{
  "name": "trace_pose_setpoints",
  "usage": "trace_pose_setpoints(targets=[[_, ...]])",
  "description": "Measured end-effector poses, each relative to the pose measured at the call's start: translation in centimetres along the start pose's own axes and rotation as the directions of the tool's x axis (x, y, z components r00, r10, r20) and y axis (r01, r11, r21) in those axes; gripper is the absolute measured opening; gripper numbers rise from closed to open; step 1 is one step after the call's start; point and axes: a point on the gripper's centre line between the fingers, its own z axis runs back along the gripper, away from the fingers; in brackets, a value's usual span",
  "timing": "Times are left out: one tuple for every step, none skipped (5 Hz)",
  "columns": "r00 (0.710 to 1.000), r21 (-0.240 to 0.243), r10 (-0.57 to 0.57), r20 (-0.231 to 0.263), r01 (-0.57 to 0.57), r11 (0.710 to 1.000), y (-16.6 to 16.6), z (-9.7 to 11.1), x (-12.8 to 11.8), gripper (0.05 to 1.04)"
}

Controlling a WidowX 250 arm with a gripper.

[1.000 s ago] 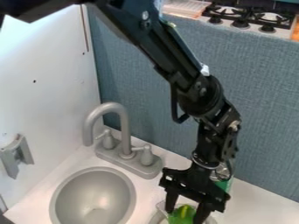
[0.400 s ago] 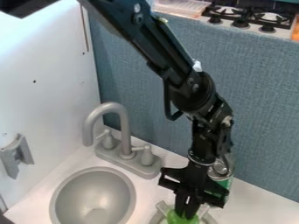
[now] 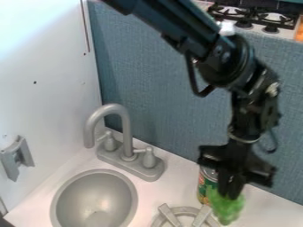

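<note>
Blue textured panelling (image 3: 160, 111) is forming the backdrop behind a white worktop (image 3: 263, 210). A blurred green object (image 3: 226, 209) is being held by the black gripper (image 3: 230, 194), its upper end being clasped between fingers (image 3: 235, 187) that are being kept close together. It is being suspended directly below the fingers, its longer axis running roughly downward, nearly in line with them. Whether its lower end is being supported by the worktop cannot be told. An upright can (image 3: 207, 184) is being partly overlapped by the gripper; a grey burner ring (image 3: 184, 212) is being shown just beside the object, towards the sink (image 3: 95, 199).
</note>
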Motion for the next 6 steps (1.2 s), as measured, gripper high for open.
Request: trace_pose_setpoints(targets=[[0.998,-0.036,-0.043,-0.055,0.041,0.999,-1.2,-0.7,0.2,0.108],[0.988,-0.077,-0.112,-0.109,0.104,0.992,-2.5,-2.4,0.7,0.108],[0.981,-0.072,-0.131,-0.144,0.122,0.99,-2.8,-4.3,1.0,0.108],[0.978,-0.067,-0.139,-0.159,0.129,0.989,-2.9,-5.6,1.1,0.108],[0.98,-0.044,-0.131,-0.152,0.125,0.991,-2.7,-6.3,1.4,0.108],[0.977,-0.022,-0.147,-0.157,0.145,0.989,-3.3,-6.9,1.1,0.143]])
